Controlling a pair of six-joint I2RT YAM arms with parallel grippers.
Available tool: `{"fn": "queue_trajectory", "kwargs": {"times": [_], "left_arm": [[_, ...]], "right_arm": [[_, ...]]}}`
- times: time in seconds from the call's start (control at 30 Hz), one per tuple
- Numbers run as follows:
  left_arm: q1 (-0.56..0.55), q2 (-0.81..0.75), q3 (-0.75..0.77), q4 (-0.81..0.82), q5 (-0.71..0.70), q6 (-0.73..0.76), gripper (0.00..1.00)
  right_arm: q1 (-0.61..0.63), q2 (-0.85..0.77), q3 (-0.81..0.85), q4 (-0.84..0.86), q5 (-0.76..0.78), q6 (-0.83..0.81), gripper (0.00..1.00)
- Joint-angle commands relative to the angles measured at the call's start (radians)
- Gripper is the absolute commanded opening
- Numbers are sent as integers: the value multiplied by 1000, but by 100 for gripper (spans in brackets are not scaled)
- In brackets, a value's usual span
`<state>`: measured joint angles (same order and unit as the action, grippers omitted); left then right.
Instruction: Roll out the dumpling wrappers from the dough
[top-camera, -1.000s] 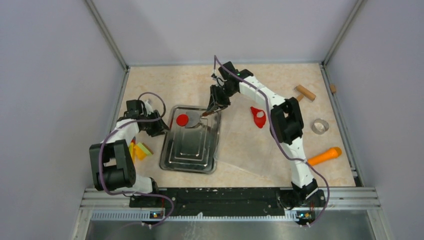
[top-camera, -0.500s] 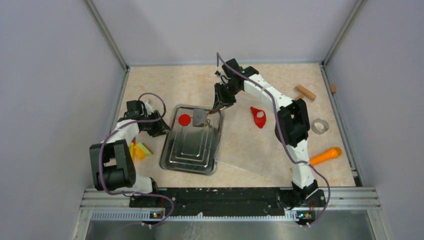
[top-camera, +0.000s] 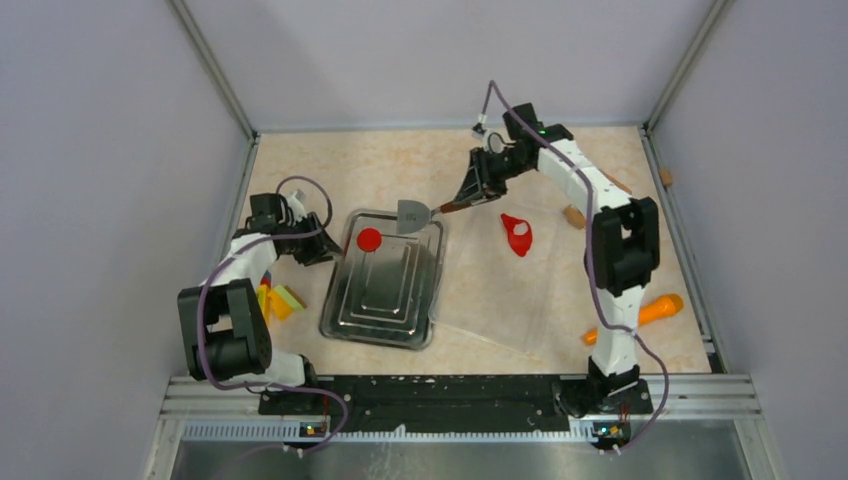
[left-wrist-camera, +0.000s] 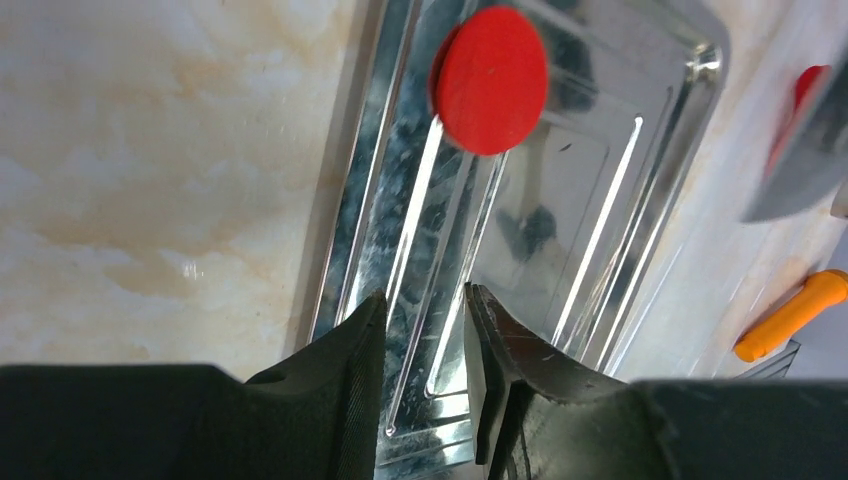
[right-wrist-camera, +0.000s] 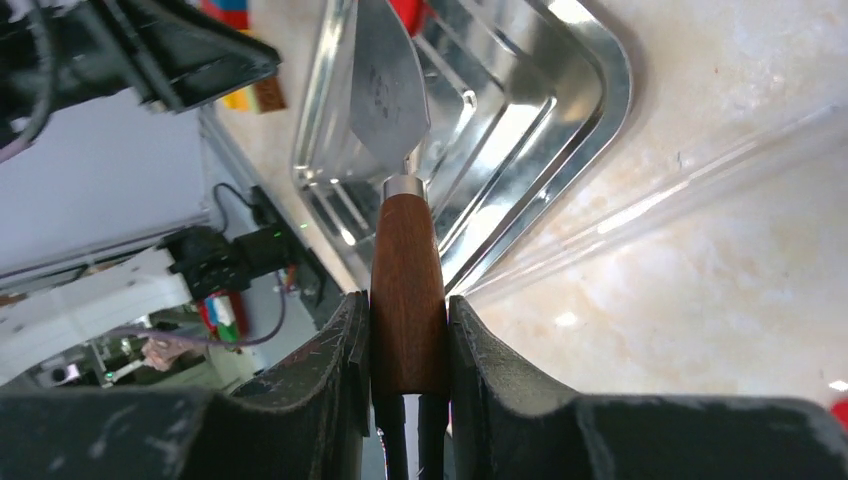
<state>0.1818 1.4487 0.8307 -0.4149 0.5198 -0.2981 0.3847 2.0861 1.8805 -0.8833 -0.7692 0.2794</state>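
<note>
- The wrapper (top-camera: 369, 239), a neat red disc, lies flat in the tray (top-camera: 385, 315). It sits in the corner nearest my left hand (left-wrist-camera: 425, 300), just ahead of the fingertips and a shade to their right.
- The spatula (top-camera: 411, 214) is the next thing out. Its blade hangs over the tray's rim, near the wrapper but apart from it, with the tip toward the disc.
- My right hand (right-wrist-camera: 408, 300) is clenched on the spatula's wooden handle. The long axis runs from that hand through the blade, and the wrapper lies straight ahead, just past the tip.
- The left hand is the nearer of the two to the wrapper, but it carries no tool. Its fingers stand a little apart astride the tray's rim, and they do not pinch it but only hover there.
- The dough (top-camera: 517, 236), an irregular red piece with a round hole, lies on the clear sheet (top-camera: 500, 300) on the worktop (top-camera: 320, 165). It is behind the blade, off to one side of the right hand, and well apart from the left.
- My read: with one wrapper in the tray, the dough is what needs work next. The spatula points away from it, so the right hand would have to swing the blade round to reach it.
</note>
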Motion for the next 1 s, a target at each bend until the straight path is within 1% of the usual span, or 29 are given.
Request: {"fn": "queue_trajectory", "kwargs": {"times": [0.0,0.07,0.17,0.23,0.3,0.33,0.4,0.47,0.53,0.6,0.67,0.73,0.8,0.9,0.97], "left_arm": [[-2,6,97,1,52,80,37],[-7,13,122,-3,68,102,37],[-29,47,182,-35,96,144,37],[-54,71,234,-57,120,177,36],[-94,89,297,-78,129,220,36],[-121,92,319,-88,124,246,36],[-190,91,355,-98,112,312,36],[-264,96,386,-100,108,351,37],[-303,113,414,-102,112,344,38],[-320,136,433,-90,117,305,39],[-324,147,432,-66,133,261,39],[-326,153,432,-64,132,259,39],[-326,154,435,-73,122,266,39],[-326,146,424,-76,116,273,39],[-326,136,413,-74,113,275,39]], "right_arm": [[-114,-244,-78,73,-169,-25,0],[-197,-310,-140,60,-172,-51,0],[-351,-398,-213,6,-174,-147,0],[-490,-456,-274,-13,-210,-218,0],[-620,-499,-338,-44,-262,-325,0],[-679,-510,-350,-85,-270,-398,0],[-811,-505,-336,-229,-252,-573,0],[-890,-475,-309,-416,-226,-791,0],[-966,-441,-298,-589,-181,-975,0],[-1045,-438,-338,-623,-109,-997,0],[-1097,-452,-380,-623,-39,-1045,0],[-1106,-452,-426,-623,46,-1083,0],[-1110,-450,-471,-623,98,-1121,0],[-1112,-441,-520,-619,126,-1146,0],[-1112,-421,-527,-608,117,-1140,0]]}}
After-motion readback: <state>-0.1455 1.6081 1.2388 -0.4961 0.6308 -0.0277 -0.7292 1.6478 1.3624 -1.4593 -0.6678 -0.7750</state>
